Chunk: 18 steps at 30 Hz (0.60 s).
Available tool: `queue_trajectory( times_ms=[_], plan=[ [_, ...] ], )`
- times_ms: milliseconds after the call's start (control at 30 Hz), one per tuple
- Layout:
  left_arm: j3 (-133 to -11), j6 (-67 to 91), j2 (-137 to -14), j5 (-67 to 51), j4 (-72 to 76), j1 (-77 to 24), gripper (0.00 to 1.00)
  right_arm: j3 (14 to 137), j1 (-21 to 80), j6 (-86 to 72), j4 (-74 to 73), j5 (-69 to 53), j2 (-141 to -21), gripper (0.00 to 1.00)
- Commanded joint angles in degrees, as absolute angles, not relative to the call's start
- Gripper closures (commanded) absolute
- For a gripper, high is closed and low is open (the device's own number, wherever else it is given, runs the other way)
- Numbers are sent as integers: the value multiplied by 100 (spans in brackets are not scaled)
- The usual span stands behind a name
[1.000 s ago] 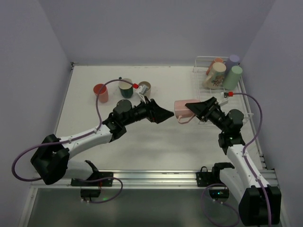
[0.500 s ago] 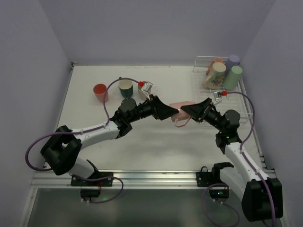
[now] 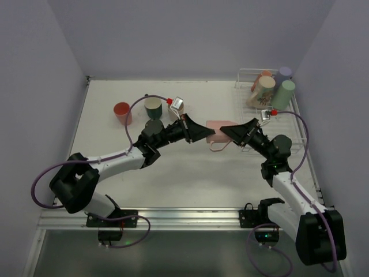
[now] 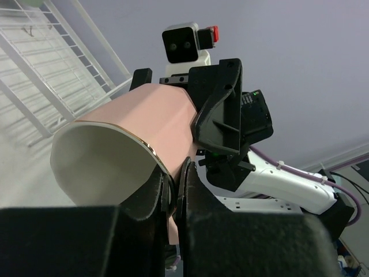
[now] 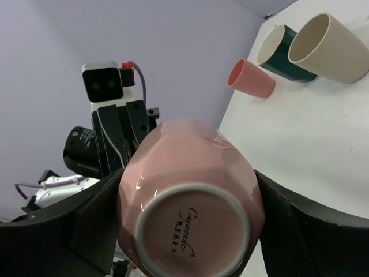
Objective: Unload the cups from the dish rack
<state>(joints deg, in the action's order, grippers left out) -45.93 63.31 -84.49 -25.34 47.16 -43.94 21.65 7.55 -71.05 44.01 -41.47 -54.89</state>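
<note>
Right wrist: right gripper [image 5: 190,216] clamps glossy faceted pink mug [image 5: 190,164]; left gripper [image 4: 174,187] pinches its rim.

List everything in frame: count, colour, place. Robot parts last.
pink ceramic mug: 1, pink, held sideways between both grippers
red plastic cup: 1, red, table, far left
dark green cup: 1, dark green, right of the red one
tan cup: 1, tan, beside the dark green one
white wire dish rack: 1, white, table's far right
cream mug, light green tumbler, lavender tumbler, salmon cup: 1 each, in the rack
left gripper: black, pinching the mug's rim
right gripper: black, clamping the mug's base end
</note>
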Motion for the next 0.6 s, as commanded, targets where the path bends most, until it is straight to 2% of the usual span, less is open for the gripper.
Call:
queue_trajectory(
  times_ms=[0, 100, 133, 233, 333, 367, 567],
  plan=[
    [-4737, 5608, -8350, -2338, 4799, -4491, 100, 2110, 984, -7040, 4395, -4122, -5493, 52],
    [-4781, 5344, -8192, -2145, 4510, -4500, 100, 2057, 1002, -6970, 4324, -4104, -5432, 42],
    [-4816, 5196, -8148, -2084, 4309, -4500, 100, 2048, 993, -6952, 4316, -4104, -5423, 32],
    [-5000, 4853, -7990, -1881, 3746, -4500, 100, 2057, 993, -6891, 4280, -4087, -5362, 13],
    [-5097, 4528, -7884, -1627, 3272, -4500, 100, 2144, 1002, -6759, 4061, -4061, -5265, 4],
    [-5202, 4439, -7858, -1522, 3122, -4500, 100, 2171, 993, -6741, 3947, -4069, -5247, 1],
    [-6009, 3561, -7998, -942, 1733, -4500, 100, 2338, 993, -6268, 3071, -3745, -4861, 1]
  ],
)
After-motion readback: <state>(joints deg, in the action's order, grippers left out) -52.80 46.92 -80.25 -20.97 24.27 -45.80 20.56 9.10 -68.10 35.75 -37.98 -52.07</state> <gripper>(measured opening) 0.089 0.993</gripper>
